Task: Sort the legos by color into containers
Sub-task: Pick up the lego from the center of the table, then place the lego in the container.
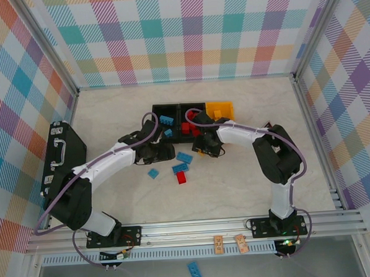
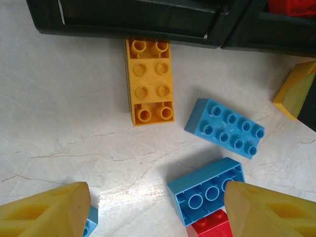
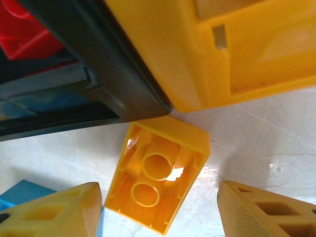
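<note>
Tabletop (image 1: 237, 191): black bin (image 1: 164, 105) (blue inside), second black bin (image 1: 192, 104) (red inside) and yellow bin (image 1: 223, 105), in a row.

Right end effector (image 3: 159, 190): spread, pinching nothing. It straddles an upturned yellow brick (image 3: 158, 173) lying just beside the yellow bin's wall.

Left end effector (image 2: 157, 192): spread, empty, over loose blue bricks (image 2: 224, 128). A long yellow brick (image 2: 148, 81) touches the black bin.

Likely step: right arm picks up the upturned yellow brick. Centre on it so both fingers meet its sides together, stay off the bin wall, and lift straight before crossing the rim.
</note>
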### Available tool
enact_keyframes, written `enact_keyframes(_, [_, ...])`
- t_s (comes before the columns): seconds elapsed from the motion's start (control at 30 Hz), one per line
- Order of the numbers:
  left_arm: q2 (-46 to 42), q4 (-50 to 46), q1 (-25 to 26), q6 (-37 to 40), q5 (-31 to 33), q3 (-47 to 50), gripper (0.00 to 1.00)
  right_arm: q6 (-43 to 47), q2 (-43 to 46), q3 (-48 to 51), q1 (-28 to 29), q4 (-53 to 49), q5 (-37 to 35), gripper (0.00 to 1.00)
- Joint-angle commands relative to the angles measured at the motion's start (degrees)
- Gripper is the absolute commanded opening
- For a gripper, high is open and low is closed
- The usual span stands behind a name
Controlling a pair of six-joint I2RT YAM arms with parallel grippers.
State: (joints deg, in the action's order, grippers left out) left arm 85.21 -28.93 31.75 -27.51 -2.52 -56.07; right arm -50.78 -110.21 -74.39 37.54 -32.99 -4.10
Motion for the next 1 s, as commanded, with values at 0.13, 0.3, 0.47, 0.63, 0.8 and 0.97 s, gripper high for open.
enact_keyframes(0.13, [-1.04, 1.52, 0.59, -1.03, -0.72, 0.88, 0.71, -0.53, 1.13, 1.19, 0.34, -3.54, -3.01, 0.45])
enact_keyframes(0.3, [-0.32, 2.05, 0.77, -1.44, -1.76, 0.79, 0.71, 1.78, 5.48, 4.48, 0.49, -3.72, -4.55, 0.33])
enact_keyframes(0.47, [0.23, 2.64, 1.43, -2.05, -1.87, 0.73, 0.71, 4.96, 11.68, 7.95, 0.6, -4.94, -5.99, 0.25])
enact_keyframes(0.63, [-0.13, 3.66, 2.52, -2.69, -3.03, 0.77, 0.71, 9.22, 19.92, 9.71, 0.53, -7.18, -7.47, 0.25])
enact_keyframes(0.8, [0.35, 6.96, 3.35, -4.47, -6.51, 1.1, 0.71, 14.43, 22.23, 6.04, -2.68, -9.81, -5.54, 0.26])
enact_keyframes(0.97, [1.01, 7.83, 5.31, -5.4, -6.79, -0.06, 0.72, 19.15, 17.91, -0.49, -7.52, -11.12, -3.07, 0.28])
